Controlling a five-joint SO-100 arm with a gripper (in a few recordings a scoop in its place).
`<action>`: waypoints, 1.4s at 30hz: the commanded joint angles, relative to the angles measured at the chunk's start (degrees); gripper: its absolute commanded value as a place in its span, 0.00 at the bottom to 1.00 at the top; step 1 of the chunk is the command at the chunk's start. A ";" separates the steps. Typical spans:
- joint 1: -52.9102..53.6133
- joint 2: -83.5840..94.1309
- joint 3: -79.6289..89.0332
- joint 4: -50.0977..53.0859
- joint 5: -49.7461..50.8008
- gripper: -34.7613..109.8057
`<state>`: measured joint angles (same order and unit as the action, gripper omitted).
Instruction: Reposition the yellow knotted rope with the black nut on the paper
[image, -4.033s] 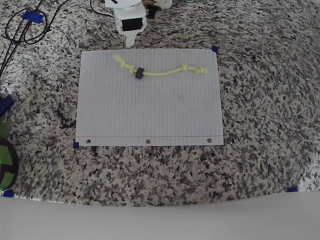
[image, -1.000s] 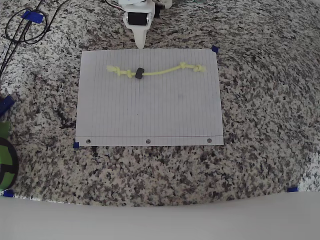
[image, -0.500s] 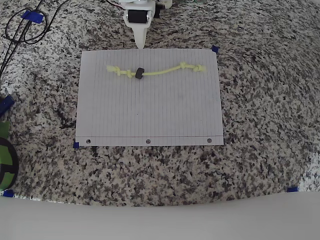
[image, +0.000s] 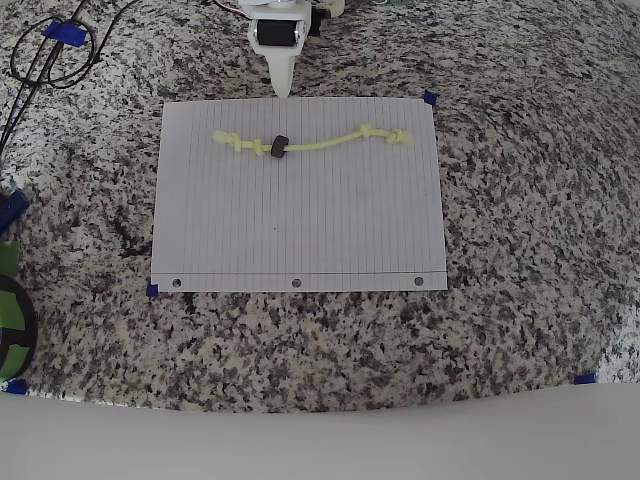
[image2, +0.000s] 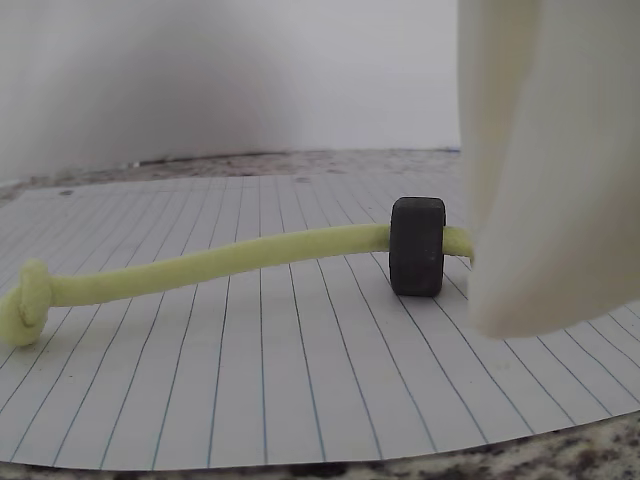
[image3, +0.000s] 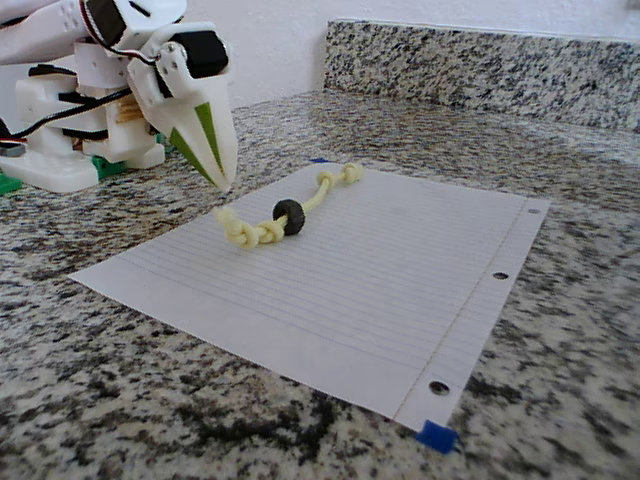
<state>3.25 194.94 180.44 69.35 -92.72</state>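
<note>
1 speckled granite countertop (image: 520, 250) fills the scene, with a matching backsplash (image3: 480, 60) and a white wall behind it in the fixed view. The paper (image: 300, 230) lies flat on it, 3 punched holes along its near edge in the overhead view. The yellow knotted rope (image: 330, 142) runs left to right across the paper's far part, with the black nut (image: 279, 147) standing on edge left of its middle. The gripper (image: 282, 85) points down at the far paper edge, fingers pressed together, holding nothing.

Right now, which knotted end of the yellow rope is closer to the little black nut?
The left knotted end in the overhead view; the small black ring-shaped nut sits just beside it, while the right knot is much farther away.
</note>
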 joint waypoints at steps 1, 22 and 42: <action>-0.44 0.44 0.09 0.26 0.53 0.24; -0.44 0.44 0.09 0.26 0.44 0.29; -0.44 0.44 0.09 0.26 0.44 0.29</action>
<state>3.25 194.94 180.44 69.35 -92.72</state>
